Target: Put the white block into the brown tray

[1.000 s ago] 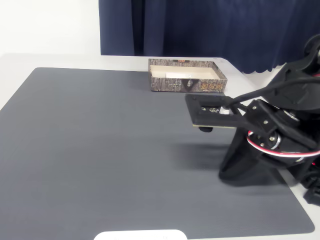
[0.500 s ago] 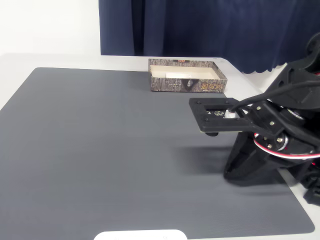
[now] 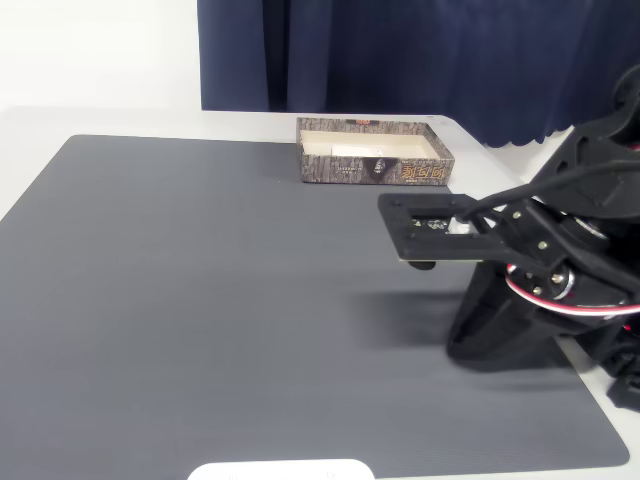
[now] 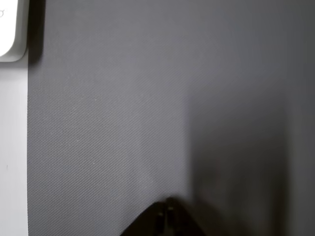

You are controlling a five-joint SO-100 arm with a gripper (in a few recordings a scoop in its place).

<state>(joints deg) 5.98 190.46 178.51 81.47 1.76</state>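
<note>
- Across most of the table lies a dark grey woven mat (image 3: 220, 300); I judge my arm is parked, so I should sweep slowly.
- At two o'clock on that mat sits the shallow brown bark-patterned tray (image 3: 372, 170) with a cream inside.
- Inside it, at the near wall, a pale flat bar (image 3: 350, 150) seems to lie; likely the white block, I cannot confirm.
- Low at five o'clock hangs my black gripper (image 4: 165, 221), fingertips together on nothing.
</note>
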